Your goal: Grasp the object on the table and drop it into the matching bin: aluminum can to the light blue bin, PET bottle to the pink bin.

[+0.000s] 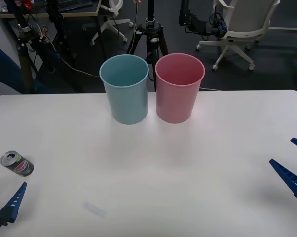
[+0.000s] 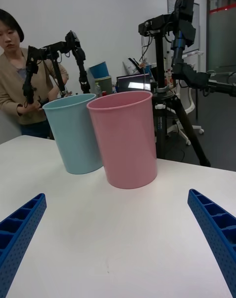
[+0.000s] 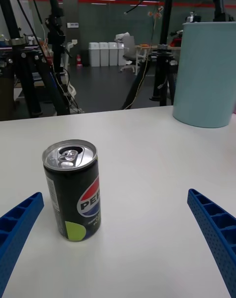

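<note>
Standing side by side, light blue bin (image 1: pixel 124 89) & pink bin (image 1: pixel 179 88); insides unseen

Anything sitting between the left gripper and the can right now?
No. In the left wrist view the aluminum can stands upright just ahead of the open left gripper, with bare white table between them. The front view agrees.

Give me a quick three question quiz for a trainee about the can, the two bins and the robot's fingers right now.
1. True or false: the aluminum can stands upright on the table.
2. Which bin stands on the robot's left: A) the light blue bin or B) the pink bin?
3. Fill in: the can is nearest the ___ gripper.

Key: 1 true. 2 A. 3 left; the left gripper has open fingers, as does the right gripper.
</note>
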You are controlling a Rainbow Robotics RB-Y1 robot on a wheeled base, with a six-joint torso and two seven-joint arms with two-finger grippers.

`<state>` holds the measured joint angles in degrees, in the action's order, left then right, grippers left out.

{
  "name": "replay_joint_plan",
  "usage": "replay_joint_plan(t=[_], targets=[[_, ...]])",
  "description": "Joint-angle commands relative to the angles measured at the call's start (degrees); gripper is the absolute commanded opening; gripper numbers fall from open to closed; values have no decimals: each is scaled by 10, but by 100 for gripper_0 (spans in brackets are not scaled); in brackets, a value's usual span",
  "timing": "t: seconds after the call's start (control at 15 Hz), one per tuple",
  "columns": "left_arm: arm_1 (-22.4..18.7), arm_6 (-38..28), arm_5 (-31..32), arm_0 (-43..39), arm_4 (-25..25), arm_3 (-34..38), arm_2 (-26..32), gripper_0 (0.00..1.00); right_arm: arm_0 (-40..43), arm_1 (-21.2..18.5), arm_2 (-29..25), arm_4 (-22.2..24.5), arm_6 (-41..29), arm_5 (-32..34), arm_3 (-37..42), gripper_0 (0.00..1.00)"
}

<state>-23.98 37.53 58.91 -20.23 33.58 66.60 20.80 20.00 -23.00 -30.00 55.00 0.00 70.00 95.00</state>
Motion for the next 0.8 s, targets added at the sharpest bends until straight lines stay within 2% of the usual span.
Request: replay_joint_plan(t=[0.07,0.33,0.8], targets=[[-3,24,19,44,1,-66,11,100,0,0,0,0,0,0,0,100],[-5,35,25,92,1,-122,13,100,0,0,0,0,0,0,0,100],[-5,36,-11,122,4,-128,12,100,0,0,0,0,0,0,0,100]])
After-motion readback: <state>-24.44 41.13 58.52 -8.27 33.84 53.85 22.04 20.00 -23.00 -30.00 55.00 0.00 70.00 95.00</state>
